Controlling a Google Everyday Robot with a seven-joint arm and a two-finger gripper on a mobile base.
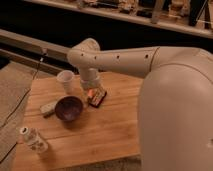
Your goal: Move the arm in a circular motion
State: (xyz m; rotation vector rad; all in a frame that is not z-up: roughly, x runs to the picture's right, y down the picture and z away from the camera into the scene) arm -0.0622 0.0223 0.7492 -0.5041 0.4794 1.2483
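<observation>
Count of arms: one, the arm [150, 75].
Count of cups: one white cup [65, 81].
Count of bowls: one dark purple bowl [69, 108].
Count of bottles: one small bottle [34, 140], standing upright near the table's front left corner.
Count of packets: one dark snack packet [97, 96] with an orange object beside it, just right of the bowl.
Other item: one flat pale object [48, 108] just left of the bowl, too blurred to name.
Arm look: cream-white, smooth, built of thick rounded tubes; a row of small dark screw holes runs along the long horizontal link; the nearest segment fills the right of the view.
Arm place: it reaches from the right across the wooden table [110, 135], bends at a rounded elbow joint above the table's back edge and turns down.
Gripper: the gripper [90, 86] hangs at the end of the downward link, just right of the cup, above the packet and behind the bowl.
Fingers: cannot tell whether they are spread or pressed together.
Surroundings: a metal rail [30, 42] runs behind the table.
</observation>
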